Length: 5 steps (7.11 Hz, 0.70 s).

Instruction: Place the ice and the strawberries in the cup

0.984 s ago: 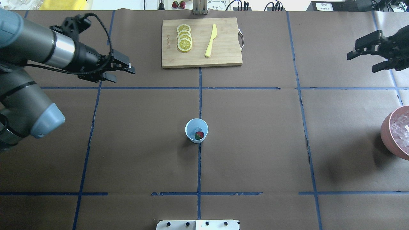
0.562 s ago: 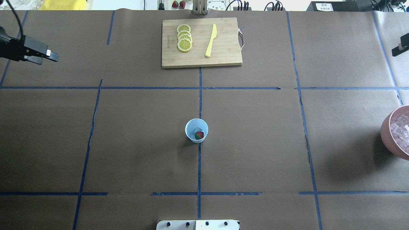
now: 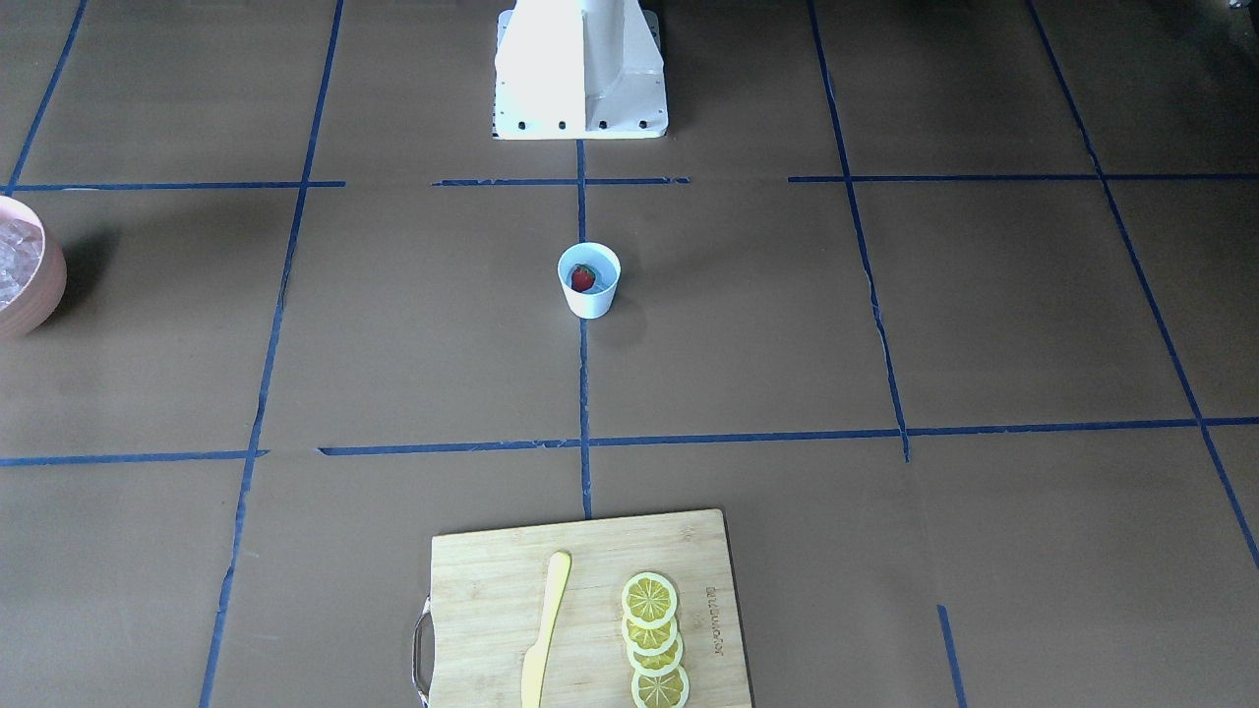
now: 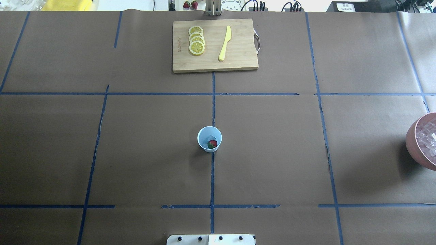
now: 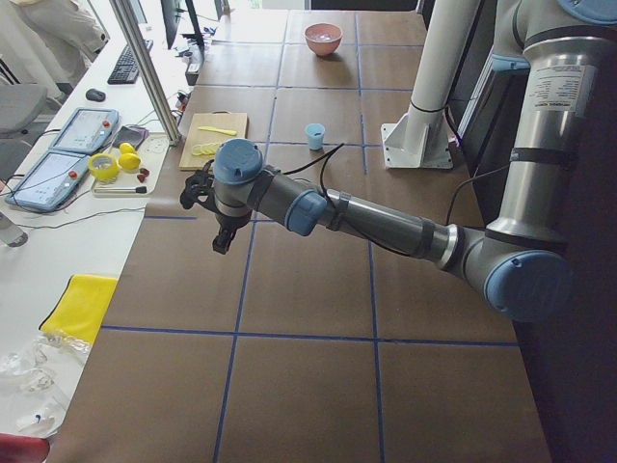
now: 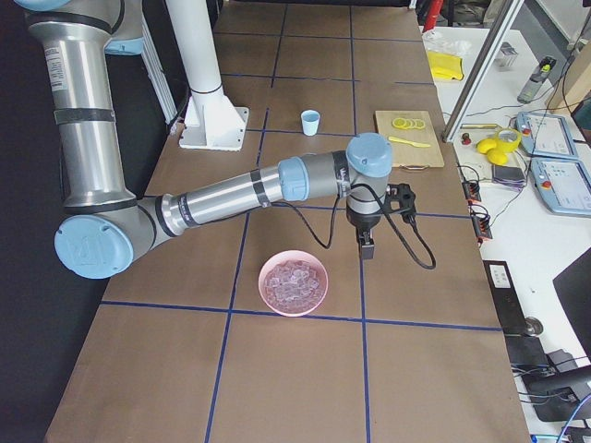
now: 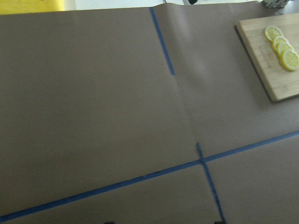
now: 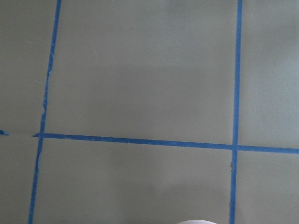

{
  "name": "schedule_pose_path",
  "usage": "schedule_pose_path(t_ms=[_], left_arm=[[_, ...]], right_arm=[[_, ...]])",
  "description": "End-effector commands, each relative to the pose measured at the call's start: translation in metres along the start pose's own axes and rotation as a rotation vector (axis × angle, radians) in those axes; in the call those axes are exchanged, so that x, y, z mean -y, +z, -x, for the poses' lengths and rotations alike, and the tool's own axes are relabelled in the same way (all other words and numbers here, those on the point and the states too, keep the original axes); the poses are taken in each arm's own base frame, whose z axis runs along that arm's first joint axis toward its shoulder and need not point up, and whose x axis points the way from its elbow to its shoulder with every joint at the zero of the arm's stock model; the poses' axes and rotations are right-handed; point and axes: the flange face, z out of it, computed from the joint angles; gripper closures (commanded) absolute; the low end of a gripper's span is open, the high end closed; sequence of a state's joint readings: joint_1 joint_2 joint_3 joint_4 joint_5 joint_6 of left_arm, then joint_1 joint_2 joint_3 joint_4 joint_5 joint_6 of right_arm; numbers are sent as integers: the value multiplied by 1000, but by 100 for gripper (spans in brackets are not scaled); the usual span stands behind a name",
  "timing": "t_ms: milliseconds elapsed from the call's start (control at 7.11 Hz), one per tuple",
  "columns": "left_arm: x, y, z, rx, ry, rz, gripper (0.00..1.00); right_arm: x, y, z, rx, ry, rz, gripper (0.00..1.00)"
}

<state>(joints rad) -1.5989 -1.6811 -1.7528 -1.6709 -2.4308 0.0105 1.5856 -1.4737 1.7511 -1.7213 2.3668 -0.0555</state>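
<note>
The white cup (image 4: 209, 139) with a pale blue inside stands at the table's middle, also in the front view (image 3: 589, 285). A red strawberry (image 4: 212, 144) lies in it, and a pale ice cube (image 4: 205, 139) seems to lie beside the berry. More ice (image 4: 428, 136) fills the pink bowl (image 4: 411, 143). Both grippers are out of the overhead and front views. The left gripper (image 5: 220, 241) hangs over the table's left end. The right gripper (image 6: 367, 247) hangs next to the bowl (image 6: 261, 281). Both are open.
A wooden cutting board (image 4: 238, 61) at the far middle holds lemon slices (image 4: 196, 41) and a yellow knife (image 4: 224, 43). The robot's base (image 3: 580, 69) stands at the near edge. Blue tape lines cross the brown paper. Two spare strawberries (image 4: 190, 4) lie beyond the table's far edge.
Both arms have swung outward and left the overhead view, the left one to the left and the right one to the right. The cup and its contents have not moved.
</note>
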Motion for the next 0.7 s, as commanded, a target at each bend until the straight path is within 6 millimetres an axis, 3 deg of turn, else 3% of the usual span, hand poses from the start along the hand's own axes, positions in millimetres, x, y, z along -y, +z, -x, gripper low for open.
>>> schedule_pose_path(t_ms=[0,141,281,422,562], left_arm=[[-28,-26,52,134,-106,136,22],[-47,-23,57,127,-148,168,15],[-87,7,79,117,-207,240,0],[-104,33,103,101,-233,297,0],[-118,51,107,88,-253,340,0]], right_arm=[[-17,18,-45,-24,-37,62,0],[-24,22,-48,-18,-43,84,0],[-26,25,-49,-14,-38,95,0],[-27,31,-56,-12,-25,107,0],[-28,34,-58,-13,-12,112,0]])
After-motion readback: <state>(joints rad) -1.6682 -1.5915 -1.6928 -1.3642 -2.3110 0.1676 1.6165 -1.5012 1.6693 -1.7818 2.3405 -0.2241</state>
